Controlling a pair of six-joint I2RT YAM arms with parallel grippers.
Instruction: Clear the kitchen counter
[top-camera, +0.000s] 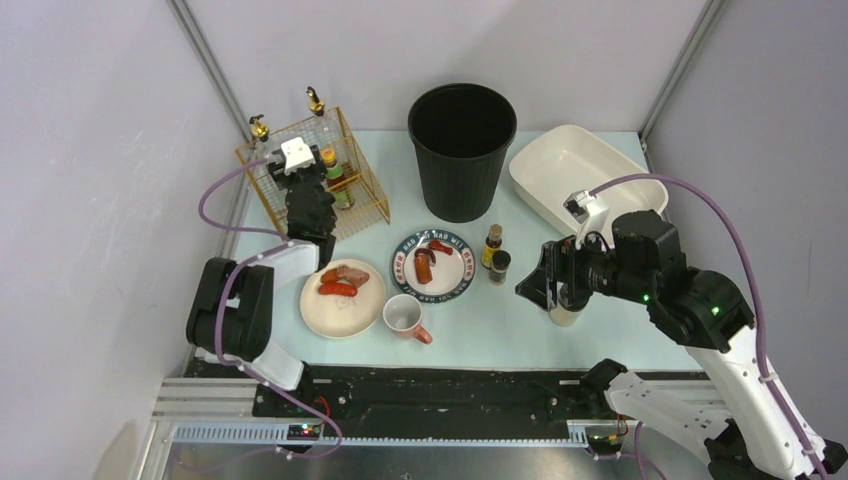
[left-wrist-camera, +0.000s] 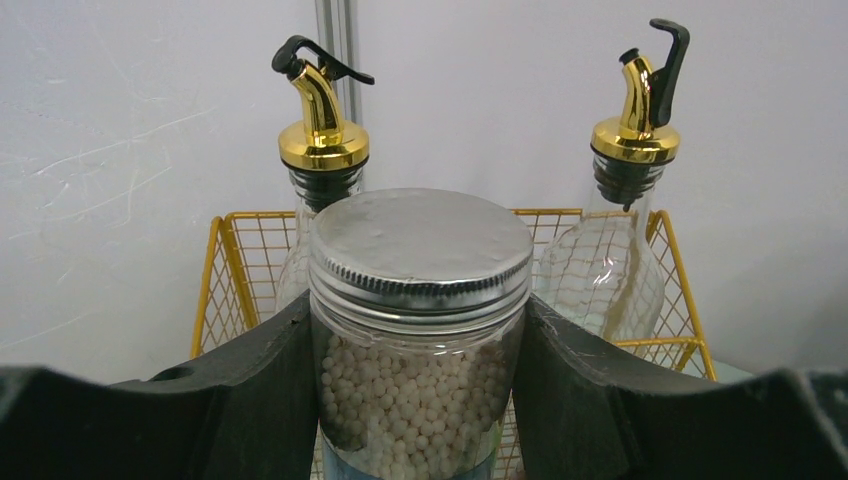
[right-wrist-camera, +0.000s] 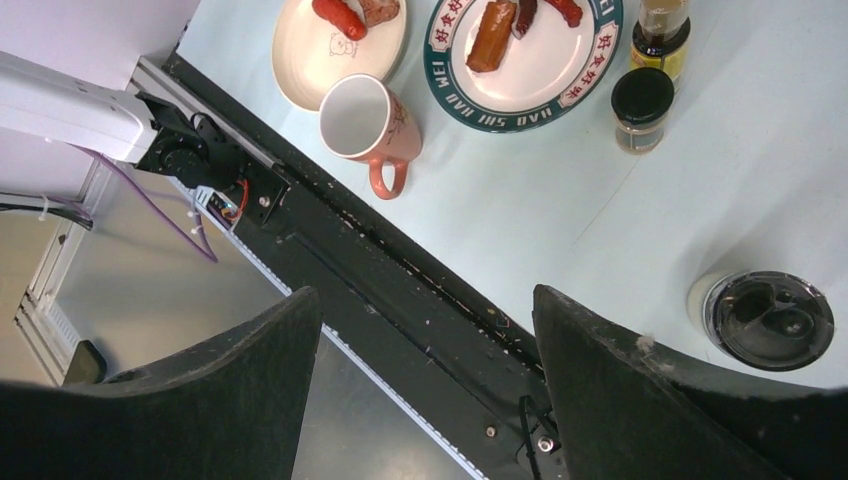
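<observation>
The left end effector (left-wrist-camera: 420, 400) is clamped on a silver-lidded jar (left-wrist-camera: 420, 262) of white beads; the right end effector (right-wrist-camera: 426, 335) gapes empty over the mint counter (top-camera: 520, 330); a plate (right-wrist-camera: 520, 101) bears "HAO" on its rim.

A plain white back wall (top-camera: 400, 40), evenly lit, has a left aluminium post (top-camera: 205, 57) and a right aluminium post (top-camera: 683, 60) at its two edges, with a pale left side wall (top-camera: 90, 150) and right side wall (top-camera: 780, 120) beyond them.
</observation>
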